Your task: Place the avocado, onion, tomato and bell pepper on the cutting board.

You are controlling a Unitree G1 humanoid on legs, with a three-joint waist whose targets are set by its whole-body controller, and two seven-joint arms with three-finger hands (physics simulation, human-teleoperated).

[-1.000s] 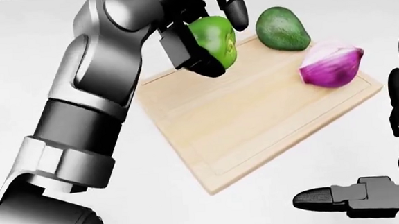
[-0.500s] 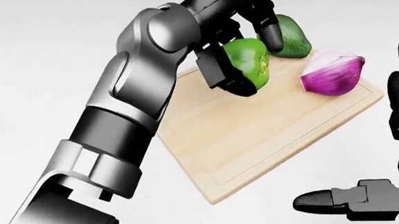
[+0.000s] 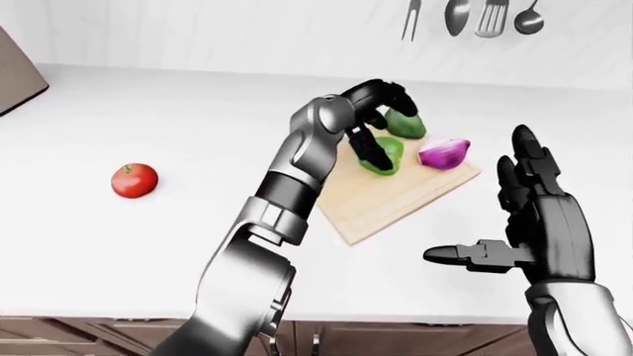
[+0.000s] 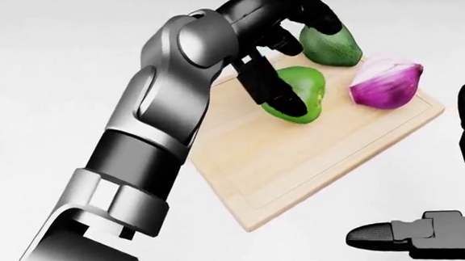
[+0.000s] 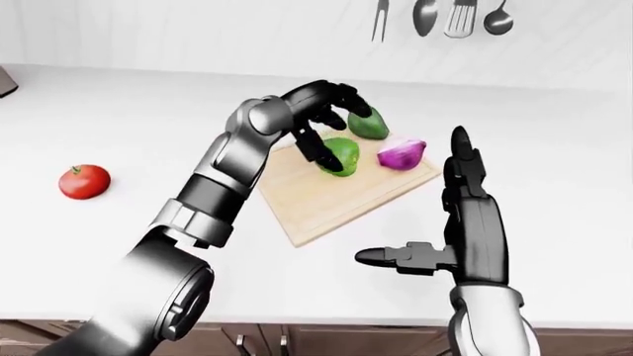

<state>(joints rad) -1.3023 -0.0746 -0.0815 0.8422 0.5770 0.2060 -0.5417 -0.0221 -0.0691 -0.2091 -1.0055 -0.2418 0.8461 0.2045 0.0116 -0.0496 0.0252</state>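
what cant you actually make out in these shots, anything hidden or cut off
- Bell pepper: its left side is covered by the left hand in the head view, though it can be seen resting on the cutting board.
- Avocado: partly hidden by the same fingers.
- Right hand: cut off by the head view's right edge.
- Tomato: outside the head view.
- Hanging utensils: tops cut by the left-eye view's top edge.
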